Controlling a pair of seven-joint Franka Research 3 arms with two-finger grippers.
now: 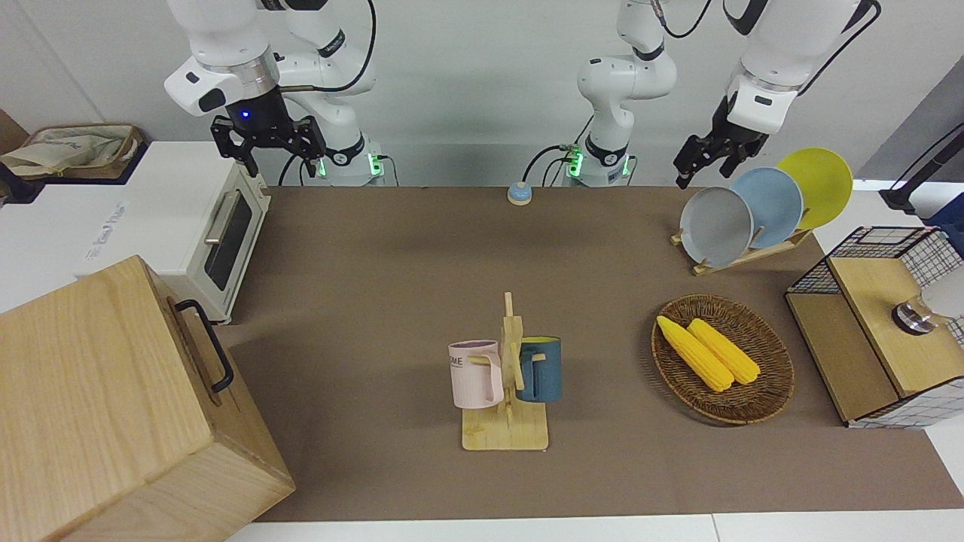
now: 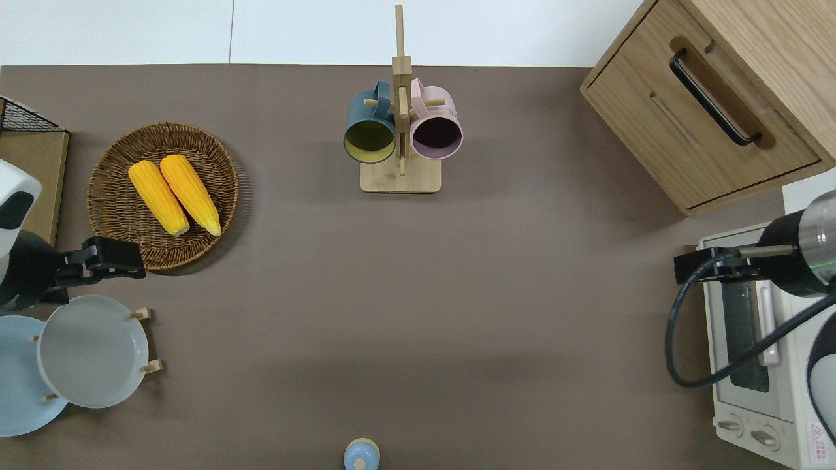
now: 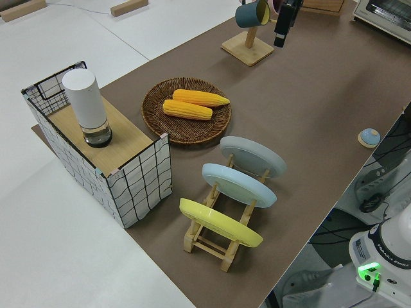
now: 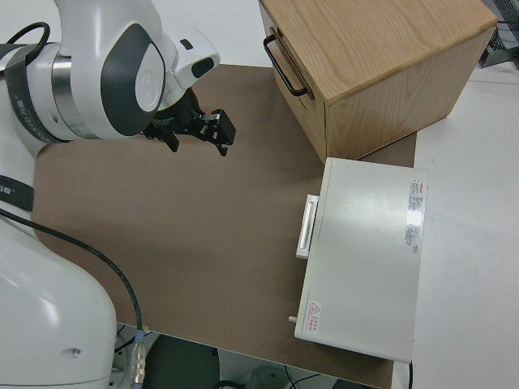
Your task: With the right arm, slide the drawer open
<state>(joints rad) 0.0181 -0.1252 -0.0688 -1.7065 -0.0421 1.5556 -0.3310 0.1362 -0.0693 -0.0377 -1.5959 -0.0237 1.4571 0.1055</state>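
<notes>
"I'm looking at a lab mock-up of a kitchen."
"Why?"
"I see two arms [image 1: 625, 83] bolted beside a brown-matted table [image 1: 376, 248] with a toaster oven [image 1: 181, 218] and plates [image 1: 761, 207]."

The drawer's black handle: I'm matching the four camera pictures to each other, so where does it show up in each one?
Front view: handle on the drawer, lower picture-left edge.
Overhead view: handle, top picture-right corner.
Left side view: not in it.
Right side view: handle, top centre, on the cabinet's face.
Shared landmark: the white toaster oven, beside the cabinet and nearer to the robots.
</notes>
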